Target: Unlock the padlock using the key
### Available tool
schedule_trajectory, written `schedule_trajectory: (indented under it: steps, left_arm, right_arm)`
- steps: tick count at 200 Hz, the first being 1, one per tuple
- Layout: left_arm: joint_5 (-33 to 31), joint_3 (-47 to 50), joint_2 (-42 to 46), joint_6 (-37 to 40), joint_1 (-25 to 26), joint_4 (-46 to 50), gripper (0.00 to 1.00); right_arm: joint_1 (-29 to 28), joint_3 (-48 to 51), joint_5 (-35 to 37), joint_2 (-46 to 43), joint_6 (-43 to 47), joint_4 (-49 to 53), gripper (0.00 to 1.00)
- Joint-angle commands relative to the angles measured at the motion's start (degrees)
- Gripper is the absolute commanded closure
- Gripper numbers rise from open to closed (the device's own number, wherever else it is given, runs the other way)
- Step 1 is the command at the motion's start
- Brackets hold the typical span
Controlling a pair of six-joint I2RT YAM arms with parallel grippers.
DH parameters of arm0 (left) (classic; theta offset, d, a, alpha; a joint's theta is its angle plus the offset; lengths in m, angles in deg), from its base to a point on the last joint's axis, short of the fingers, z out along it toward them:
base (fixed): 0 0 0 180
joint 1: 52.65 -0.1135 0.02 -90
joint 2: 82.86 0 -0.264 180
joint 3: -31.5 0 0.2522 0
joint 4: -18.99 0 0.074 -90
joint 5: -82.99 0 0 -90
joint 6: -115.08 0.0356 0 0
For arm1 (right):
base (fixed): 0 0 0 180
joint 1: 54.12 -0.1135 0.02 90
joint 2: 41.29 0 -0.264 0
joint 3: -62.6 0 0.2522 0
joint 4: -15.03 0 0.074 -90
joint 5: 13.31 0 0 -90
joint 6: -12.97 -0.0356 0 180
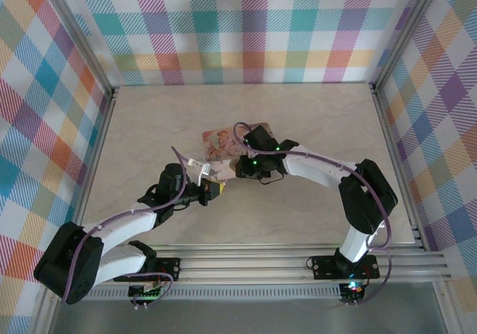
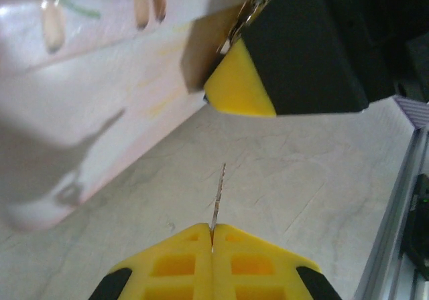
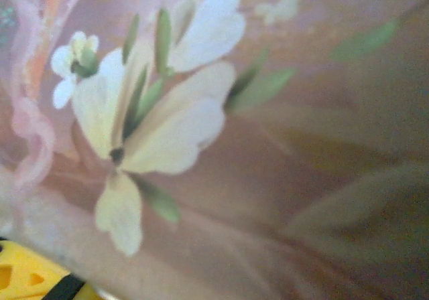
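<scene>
Key juts from left tool, near pink tin.

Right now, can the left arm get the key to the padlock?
Probably not yet. The left gripper pinches the key, but a finger of the right gripper sits straight ahead at the tin's corner, beside the brassy metal there.

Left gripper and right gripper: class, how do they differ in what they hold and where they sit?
The left gripper is shut on a thin metal key above bare table; the right gripper sits at the pink tin's corner, its grip hidden. In the top view the left gripper lies short of the tin; the right gripper reaches over its near edge. Both are yellow-tipped.
</scene>
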Motion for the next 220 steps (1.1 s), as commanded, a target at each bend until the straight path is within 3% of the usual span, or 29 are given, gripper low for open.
schedule_trajectory:
  steps: [1, 113, 220]
  left_arm:
    - [1.8, 1.3, -1.0, -1.7, 1.1, -5.6, 1.0]
    - [0.6, 3.9, 0.1, 1.4, 1.2, -11.3, 1.0]
    - [0.5, 1.9, -2.6, 2.5, 1.2, -16.2, 1.0]
  right_arm:
    - [0.8, -1.4, -7.4, -2.9, -1.2, -2.7, 1.0]
    - [3.6, -5.1, -20.0, -4.1, -3.7, 0.3, 1.0]
    - [4.2, -7.9, -21.5, -2.6, -6.8, 3.3, 1.0]
